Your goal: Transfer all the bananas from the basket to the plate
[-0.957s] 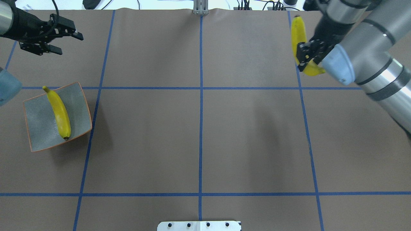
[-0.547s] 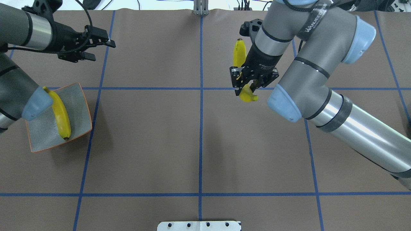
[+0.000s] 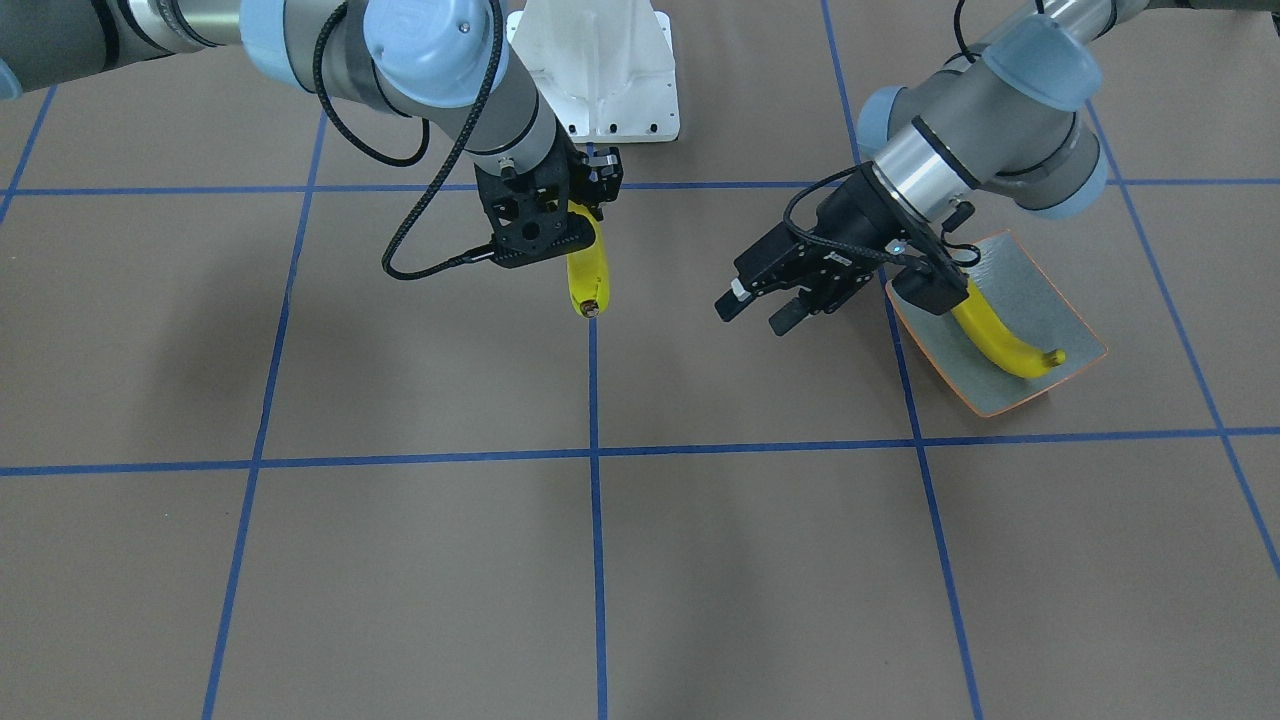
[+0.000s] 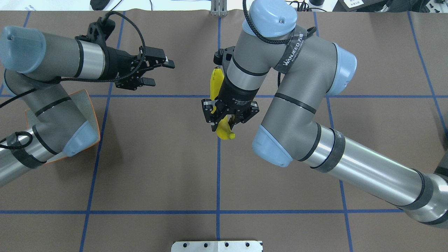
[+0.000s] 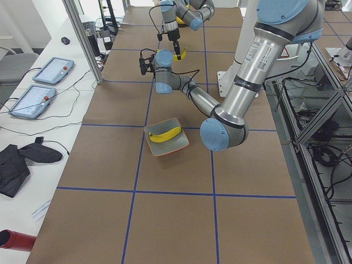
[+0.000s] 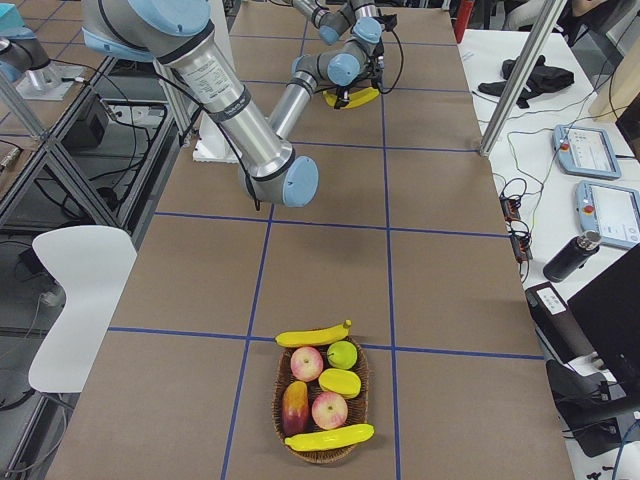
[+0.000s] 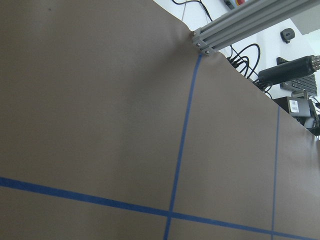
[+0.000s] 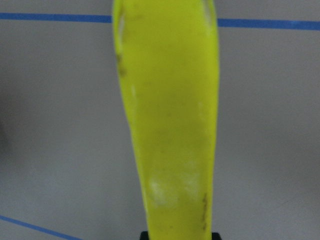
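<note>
Your table (image 4: 157, 157) is covered in brown paper and squared off with blue tape (image 4: 218, 175). On the operators' side, the side views show a white bench (image 5: 22, 126) with cables, two tablets (image 5: 52, 70) and a dark cloth (image 5: 16, 165). A white chair (image 6: 85, 300) stands on the robot's side.

The right gripper (image 4: 224, 122) is clamped on a banana (image 4: 216, 82), carried clear of the paper over the centre tape line. The right wrist view shows you yellow skin down the middle, with paper and tape on both sides. The left gripper (image 4: 160, 73) hangs nearby, fingers spread with nothing between them, apart from the fruit.

The overhead view hides most of the plate (image 4: 88, 105) under the left arm (image 4: 52, 105). Only the front-facing and left-side views show you the second banana (image 3: 1000, 340) lying along it. The basket (image 6: 363, 402) appears in the right-side view alone, at the table's right end, well apart from the plate. Two more bananas (image 6: 313, 335) rest on it, one at each end, with apples (image 6: 307, 362) and other fruit between. The left wrist view gives you paper, tape, an aluminium post (image 7: 240, 25) at the table's edge and equipment beyond it.

A grey strap (image 4: 292, 52) on the right arm (image 4: 350, 168) reads "WANJEED". The white print on that gripper's wrist is too small to read.
</note>
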